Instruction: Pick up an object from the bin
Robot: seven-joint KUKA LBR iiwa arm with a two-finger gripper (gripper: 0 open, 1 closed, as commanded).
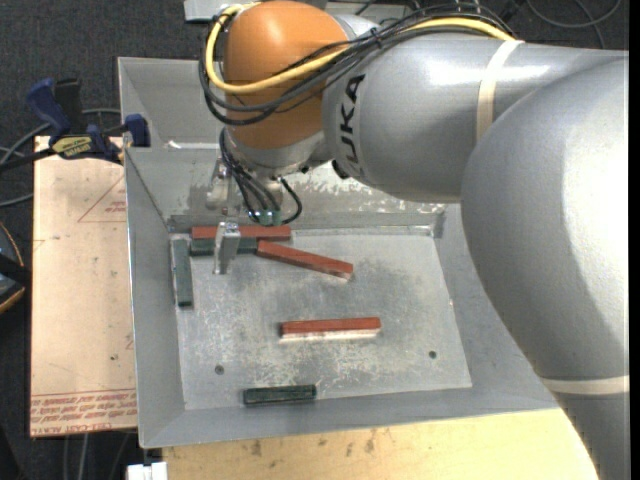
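Observation:
My gripper [225, 258] is low in the bin's back left corner, under the orange wrist cover. It stands right at a red-brown flat bar [262, 234] that lies along the back wall. A second red-brown bar [308, 260] slants away from there toward the middle. A grey-green bar [182, 276] lies just left of the gripper, pointing front to back along the left wall. I cannot see whether anything is held.
A red-brown bar with a pale side [330, 328] lies in the middle of the floor. A dark green bar [279, 395] rests by the front wall. The arm covers the bin's right and back.

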